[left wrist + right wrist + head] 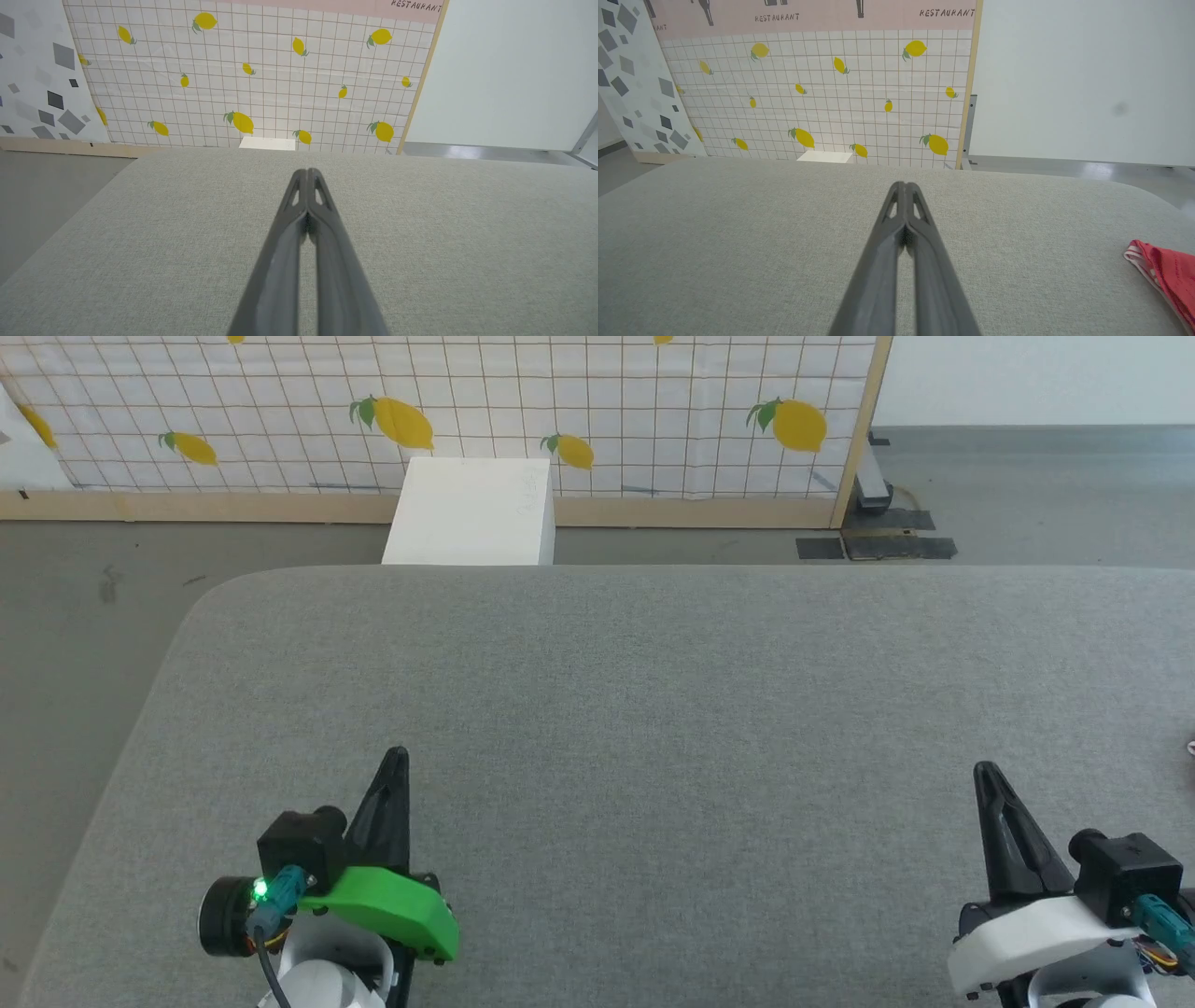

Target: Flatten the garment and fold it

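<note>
On the grey table point(597, 691) | left gripper point(397, 756) and right gripper point(985, 770) are seen closed, empty | garment point(1164, 275) is glimpsed at the table's right edge, well apart | judged light, limp, slippery; striped trim point(1134, 258) is best pinched.

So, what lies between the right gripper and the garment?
Nothing lies there. In the right wrist view, bare grey table surface runs from the shut right gripper to the red garment at that view's lower right edge.
</note>
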Controlling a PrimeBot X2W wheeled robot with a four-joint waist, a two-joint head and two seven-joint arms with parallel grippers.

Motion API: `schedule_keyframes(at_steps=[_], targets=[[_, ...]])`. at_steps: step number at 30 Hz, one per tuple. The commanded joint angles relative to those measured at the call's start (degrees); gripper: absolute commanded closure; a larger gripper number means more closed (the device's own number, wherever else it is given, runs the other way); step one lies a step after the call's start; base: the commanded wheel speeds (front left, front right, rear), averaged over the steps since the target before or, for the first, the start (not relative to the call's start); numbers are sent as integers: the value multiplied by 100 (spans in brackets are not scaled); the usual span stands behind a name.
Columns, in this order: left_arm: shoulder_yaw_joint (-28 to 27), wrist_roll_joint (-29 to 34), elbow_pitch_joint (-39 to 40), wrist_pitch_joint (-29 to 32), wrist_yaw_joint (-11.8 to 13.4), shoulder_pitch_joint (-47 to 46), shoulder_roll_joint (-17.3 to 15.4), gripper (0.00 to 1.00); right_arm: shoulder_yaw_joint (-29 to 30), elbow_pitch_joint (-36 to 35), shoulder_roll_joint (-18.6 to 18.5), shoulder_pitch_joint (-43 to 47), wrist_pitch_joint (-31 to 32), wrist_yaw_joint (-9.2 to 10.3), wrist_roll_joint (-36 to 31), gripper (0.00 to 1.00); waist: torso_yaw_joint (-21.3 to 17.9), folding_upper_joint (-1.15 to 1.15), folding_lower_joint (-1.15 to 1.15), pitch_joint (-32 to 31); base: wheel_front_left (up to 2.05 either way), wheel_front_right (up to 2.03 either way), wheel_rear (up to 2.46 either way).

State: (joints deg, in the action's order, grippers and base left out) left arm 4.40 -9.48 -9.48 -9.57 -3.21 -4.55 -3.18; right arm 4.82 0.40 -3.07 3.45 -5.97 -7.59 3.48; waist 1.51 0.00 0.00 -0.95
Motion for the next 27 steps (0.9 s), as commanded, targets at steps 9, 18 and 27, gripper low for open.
schedule_keyframes(at_steps=[9,18,27], targets=[[-69,156,140,129,69,149,13,100,-74,-16,8,-132,85,4,-80,100,-18,0,0,11,0,0,0],[-125,276,263,255,107,196,16,100,-136,-19,10,-164,163,5,-120,100,-38,0,0,24,0,0,0],[-172,377,365,360,139,234,18,100,-187,-22,11,-191,228,6,-154,100,-55,0,0,34,0,0,0]])
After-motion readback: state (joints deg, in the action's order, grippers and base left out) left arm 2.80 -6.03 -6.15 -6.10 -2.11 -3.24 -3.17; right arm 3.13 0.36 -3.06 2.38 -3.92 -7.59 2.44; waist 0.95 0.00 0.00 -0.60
